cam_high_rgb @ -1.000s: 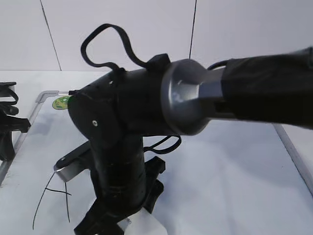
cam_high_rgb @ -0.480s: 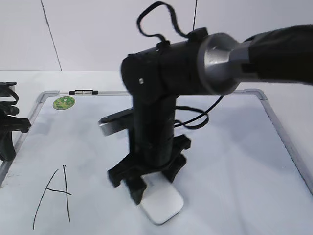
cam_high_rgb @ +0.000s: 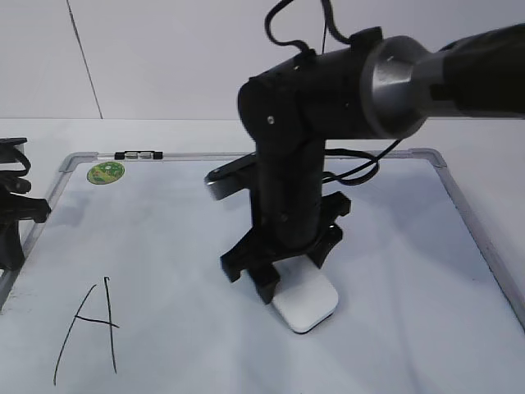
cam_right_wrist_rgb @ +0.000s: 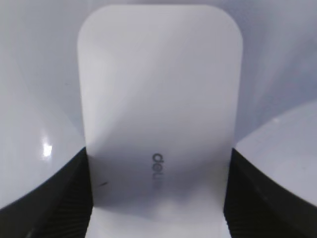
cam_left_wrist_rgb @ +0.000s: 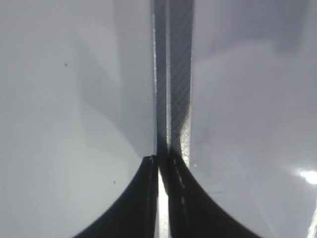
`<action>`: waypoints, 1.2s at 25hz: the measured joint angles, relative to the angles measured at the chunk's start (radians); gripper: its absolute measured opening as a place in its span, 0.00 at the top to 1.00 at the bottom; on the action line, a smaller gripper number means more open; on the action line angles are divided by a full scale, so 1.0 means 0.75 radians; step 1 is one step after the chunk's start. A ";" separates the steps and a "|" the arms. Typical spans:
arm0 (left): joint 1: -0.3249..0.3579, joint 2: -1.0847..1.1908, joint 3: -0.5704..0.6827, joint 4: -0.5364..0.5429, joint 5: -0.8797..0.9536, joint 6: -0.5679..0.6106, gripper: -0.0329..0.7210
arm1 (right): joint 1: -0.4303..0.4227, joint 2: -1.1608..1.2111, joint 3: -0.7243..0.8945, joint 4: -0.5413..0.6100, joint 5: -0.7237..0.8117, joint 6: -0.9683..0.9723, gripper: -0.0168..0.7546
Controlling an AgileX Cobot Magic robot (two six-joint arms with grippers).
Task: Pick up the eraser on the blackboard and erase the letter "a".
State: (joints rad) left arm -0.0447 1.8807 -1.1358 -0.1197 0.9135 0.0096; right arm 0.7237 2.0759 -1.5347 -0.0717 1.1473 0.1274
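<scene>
The white eraser (cam_high_rgb: 308, 309) lies flat on the whiteboard (cam_high_rgb: 410, 271), a little right of its middle. My right gripper (cam_high_rgb: 289, 283) stands upright over it, shut on its far end. In the right wrist view the two dark fingers (cam_right_wrist_rgb: 158, 198) press both long sides of the eraser (cam_right_wrist_rgb: 158, 89). I see no lowercase "a" anywhere; only a capital "A" (cam_high_rgb: 90, 332) shows at the lower left. My left gripper (cam_high_rgb: 10, 238) rests at the board's left edge, shut and empty (cam_left_wrist_rgb: 159, 163), over the grey frame (cam_left_wrist_rgb: 173, 74).
A green round sticker (cam_high_rgb: 106, 172) sits in the board's top left corner, with a small dark clip (cam_high_rgb: 138, 154) on the top frame. The right arm's cable loops behind the wrist. A white wall stands behind the table.
My right arm has slid to the right across the board with the eraser in its grip, uncovering the capital "A". The left arm has not moved.
</scene>
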 joint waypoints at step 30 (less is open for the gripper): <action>0.003 0.002 -0.001 -0.003 0.005 0.002 0.94 | -0.334 -0.132 0.087 0.151 -0.081 -0.019 0.29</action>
State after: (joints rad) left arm -0.0427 1.8824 -1.1362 -0.1217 0.9176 0.0113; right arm 0.4732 1.9769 -1.4695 0.0414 1.0864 0.1128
